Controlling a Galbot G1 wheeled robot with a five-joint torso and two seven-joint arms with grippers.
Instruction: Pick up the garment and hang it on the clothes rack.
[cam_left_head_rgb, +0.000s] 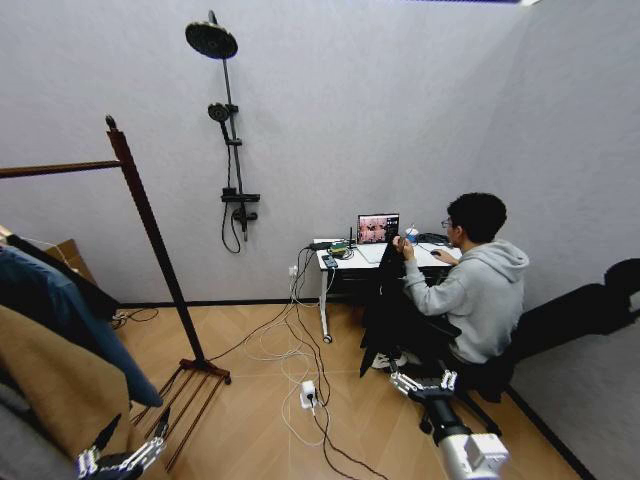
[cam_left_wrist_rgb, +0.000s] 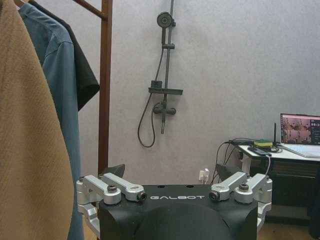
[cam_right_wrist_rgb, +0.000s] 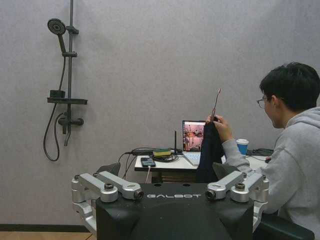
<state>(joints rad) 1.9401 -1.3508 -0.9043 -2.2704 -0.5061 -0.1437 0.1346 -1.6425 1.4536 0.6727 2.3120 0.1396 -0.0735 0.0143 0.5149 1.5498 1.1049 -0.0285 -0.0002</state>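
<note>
Black garment (cam_right_wrist_rgb: 210, 152) hangs long-axis down from a person's hand (cam_right_wrist_rgb: 218, 126) — straight ahead of the wide-open right end effector (cam_left_head_rgb: 422, 381), nearer than the left.

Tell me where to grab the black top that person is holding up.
Probably the upper end of the black top, just under the person's hand, where it bunches narrow. It hangs straight down with the hook pointing up, so bring the open right end effector in level from the robot's side.
</note>
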